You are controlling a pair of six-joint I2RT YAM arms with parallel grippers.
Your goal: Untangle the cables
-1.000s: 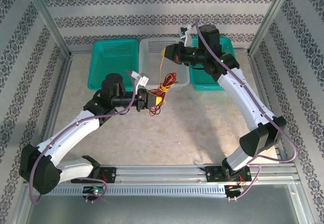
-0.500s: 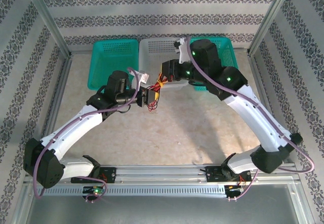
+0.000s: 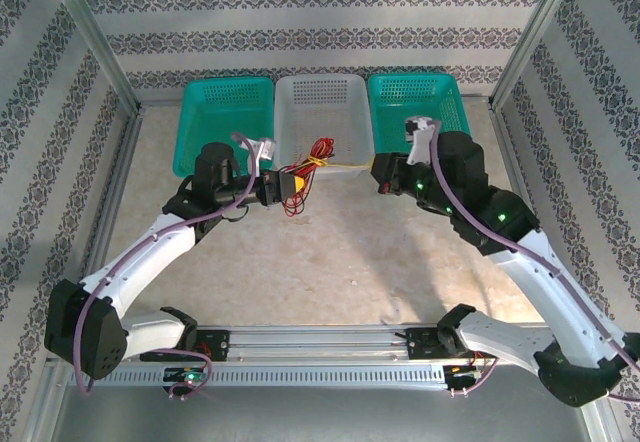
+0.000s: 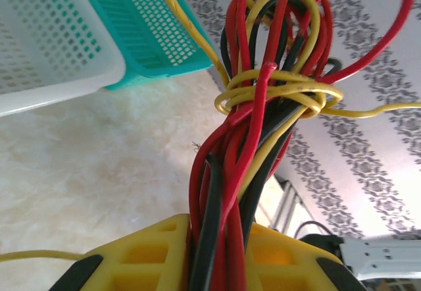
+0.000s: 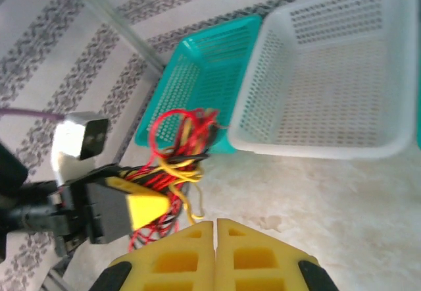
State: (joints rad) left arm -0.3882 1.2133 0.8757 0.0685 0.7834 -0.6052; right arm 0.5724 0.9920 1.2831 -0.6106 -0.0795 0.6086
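Above the desk [image 3: 330,262], just in front of the white basket [image 3: 300,97], the left claw [image 4: 217,232] is nearly closed on the cables [image 4: 240,166]. Its yellow pads squeeze a thick bunch of red, black and yellow wires that fans out into loops beyond the grip. A yellow wire is wound several times around the bunch a little way past the pads, cinching it like a knot. The right claw [image 5: 216,226] hangs near the right green basket [image 3: 440,97], well apart from the left claw, with its two pads pressed flat together and no gap between them. A single yellow strand [image 3: 345,167] runs from the knot along the white basket's front rim straight to the right claw's tip and appears pinched there, though the strand is too thin to make out the pinch itself. From the left wrist camera the wires pass out of sight between the pads, so their lower ends are hidden. The tops of the loops are cut off by the frame edge. From overhead the bunch is too small to tell which wire crosses which. A left green basket [image 3: 225,122] sits beside the white one.
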